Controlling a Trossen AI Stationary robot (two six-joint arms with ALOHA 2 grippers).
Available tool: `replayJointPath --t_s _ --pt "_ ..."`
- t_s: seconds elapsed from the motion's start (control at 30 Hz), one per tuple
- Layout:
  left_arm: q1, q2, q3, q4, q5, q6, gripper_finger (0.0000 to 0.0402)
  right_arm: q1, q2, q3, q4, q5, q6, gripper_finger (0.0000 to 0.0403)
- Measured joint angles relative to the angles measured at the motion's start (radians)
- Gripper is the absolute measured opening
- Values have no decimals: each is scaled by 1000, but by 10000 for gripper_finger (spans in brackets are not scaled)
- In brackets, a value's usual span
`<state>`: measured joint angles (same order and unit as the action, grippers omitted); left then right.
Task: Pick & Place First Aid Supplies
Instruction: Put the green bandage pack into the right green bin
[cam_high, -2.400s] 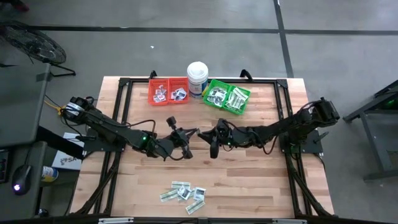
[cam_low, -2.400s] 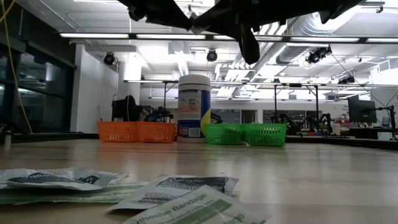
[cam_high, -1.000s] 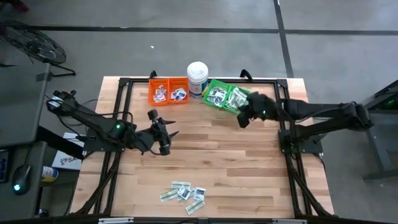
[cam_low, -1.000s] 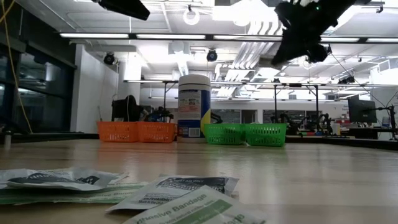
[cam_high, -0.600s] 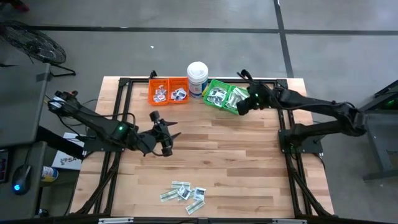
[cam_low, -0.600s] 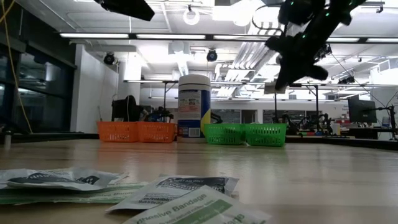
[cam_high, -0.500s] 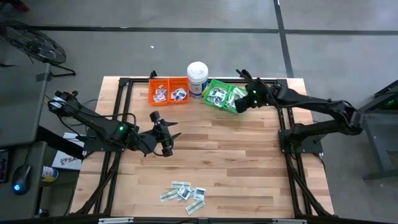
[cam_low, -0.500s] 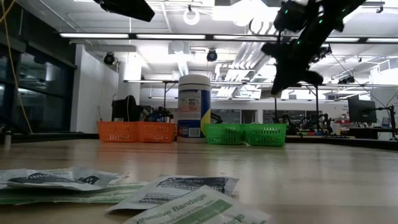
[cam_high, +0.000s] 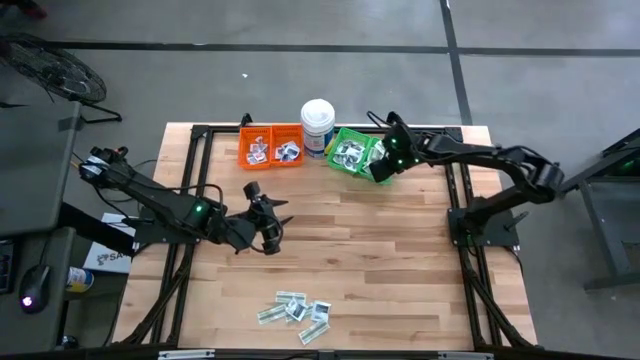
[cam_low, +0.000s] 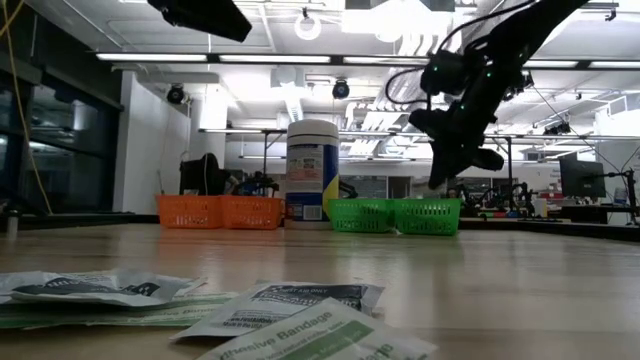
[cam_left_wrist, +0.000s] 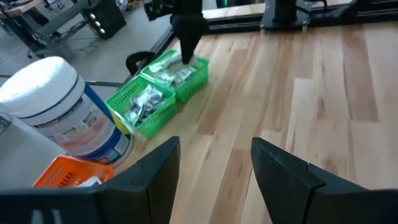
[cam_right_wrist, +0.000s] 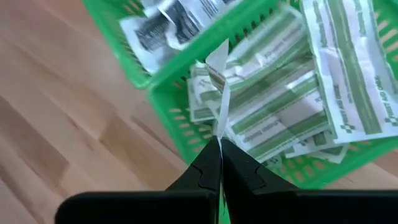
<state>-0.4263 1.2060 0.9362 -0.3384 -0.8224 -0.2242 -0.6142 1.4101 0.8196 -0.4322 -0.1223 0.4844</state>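
My right gripper (cam_right_wrist: 219, 144) is shut on a thin pale first aid packet (cam_right_wrist: 219, 81), which shows edge-on just above the green bin (cam_high: 345, 160). The bin's nearer compartment holds green-and-white strips (cam_right_wrist: 292, 106). From the high view that gripper (cam_high: 379, 171) hangs over the bin's right end. My left gripper (cam_high: 276, 222) stands open above the table's left middle, with nothing between its fingers (cam_left_wrist: 155, 168). A loose pile of packets (cam_high: 296, 310) lies flat near the table's front edge. My right gripper pinches the packet by its near end (cam_right_wrist: 219, 132) between the two fingertips. The fingers slant down from the table's right side. The packet sticks out beyond the fingertips, edge-on and clear of the bin's contents.
An orange bin (cam_high: 270, 145) with square white packets stands at the far left of the row. A tall white tub (cam_high: 318, 122) stands between it and the green bin. Bare wood lies between the bins and the front pile.
My right gripper, still shut on the packet, has swung toward the table's far edge and slightly right and has sunk low over the green bin, tipping more steeply down.
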Motion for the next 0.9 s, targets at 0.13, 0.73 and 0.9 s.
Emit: replayJointPath --t_s 0.13,0.73,0.9 --pt "0 5 -1 -6 5 -17 192 -16 31 0 0 -8 -25 0" --pt "0 9 -1 -9 15 -21 192 -23 25 0 7 -13 -93 95" --pt "0 9 -1 -14 98 -21 192 -33 -20 0 3 -7 -111 142"
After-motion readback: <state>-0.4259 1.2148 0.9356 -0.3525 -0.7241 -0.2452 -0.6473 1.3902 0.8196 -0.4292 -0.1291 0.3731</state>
